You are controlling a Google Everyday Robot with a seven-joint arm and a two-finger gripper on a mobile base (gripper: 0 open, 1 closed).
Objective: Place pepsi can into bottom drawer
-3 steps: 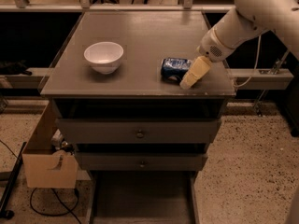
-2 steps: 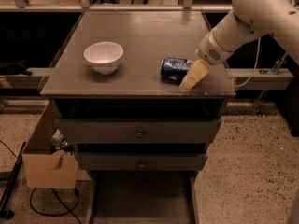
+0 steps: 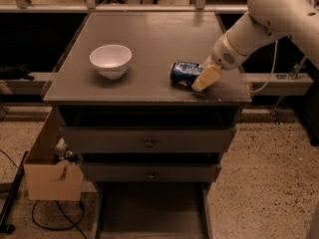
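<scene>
Camera view shows the can (image 3: 183, 72) lying on its side on the worktop (image 3: 149, 34), right of centre and not far from the front edge, well apart from the bowl (image 3: 110, 60) to its left. The gripper (image 3: 206, 78) sits low against the can's right end, touching it or very nearly so. Whether it has closed on the can or merely rests beside it cannot be told from here

The main risk, as I judge it, is rolling. The can's long axis seems to run roughly left to right across the worktop, a little skewed. One end points toward the bowl, and the other is hidden behind the gripper. Lying that way it is free to roll forward or back, and a sideways nudge from the gripper could send it toward the front edge and off onto the floor

A second risk is a poor hold: a smooth round can taken near one end may pivot or slip out once lifted. The bottom drawer (image 3: 149, 218) stands open beneath the cabinet, so the can must also clear the worktop's edge on the way down, and a knock there could dislodge it
</scene>
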